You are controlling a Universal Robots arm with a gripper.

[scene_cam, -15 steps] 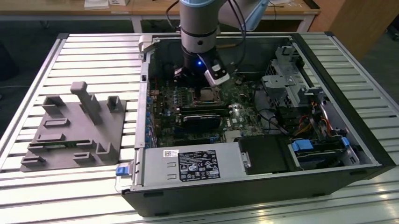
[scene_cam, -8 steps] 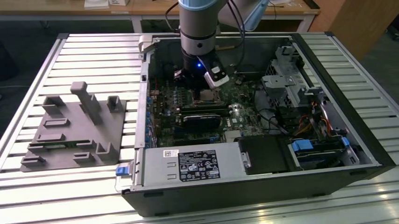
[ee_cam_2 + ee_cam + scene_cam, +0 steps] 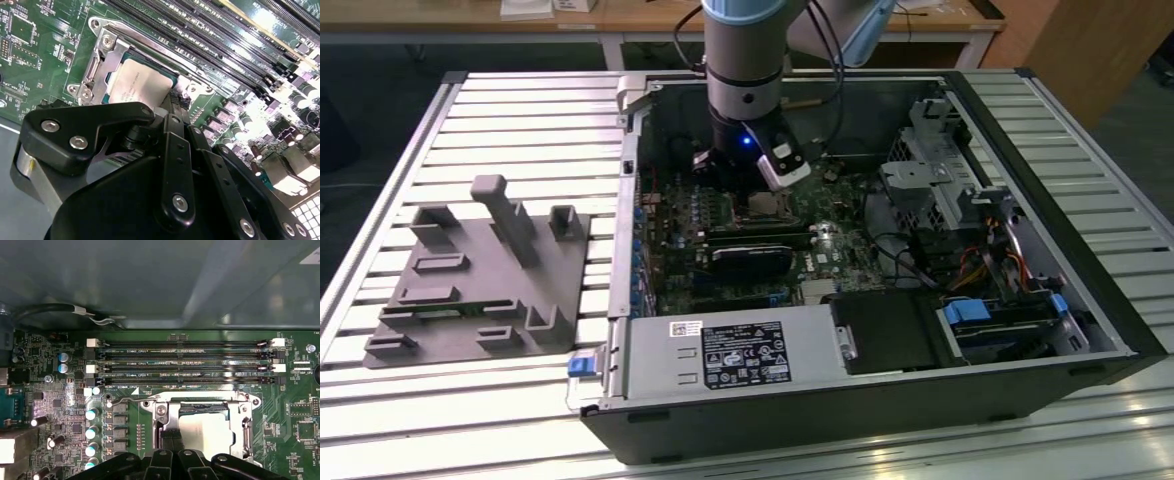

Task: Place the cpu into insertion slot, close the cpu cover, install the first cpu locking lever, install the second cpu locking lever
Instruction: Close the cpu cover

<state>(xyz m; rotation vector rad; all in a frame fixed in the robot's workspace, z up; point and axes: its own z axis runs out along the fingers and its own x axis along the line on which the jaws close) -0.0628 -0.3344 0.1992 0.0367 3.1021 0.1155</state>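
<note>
Exterior view shows my arm [image 3: 744,70] reaching straight down into an open computer case [image 3: 1107,310], which lies on a slatted metal counter [image 3: 494,120]. A grey moulded fixture [image 3: 480,270] sits on the counter outside the case, well apart from my fingers [image 3: 175,145].

In the second wrist view my fingers are drawn together, with no gap showing at the tips and nothing visibly gripped between them. The tips sit at the edge of the insertion slot [image 3: 102,60], either touching its silvery rim or just above it; I cannot tell which. The cpu [image 3: 132,82] lies flat inside the slot, just beyond my fingertips, its pale metal face turned up.

In the first wrist view, long black memory slots [image 3: 185,362] run side by side a little past the insertion slot, on the green circuit board [image 3: 295,390] that surrounds it.
</note>
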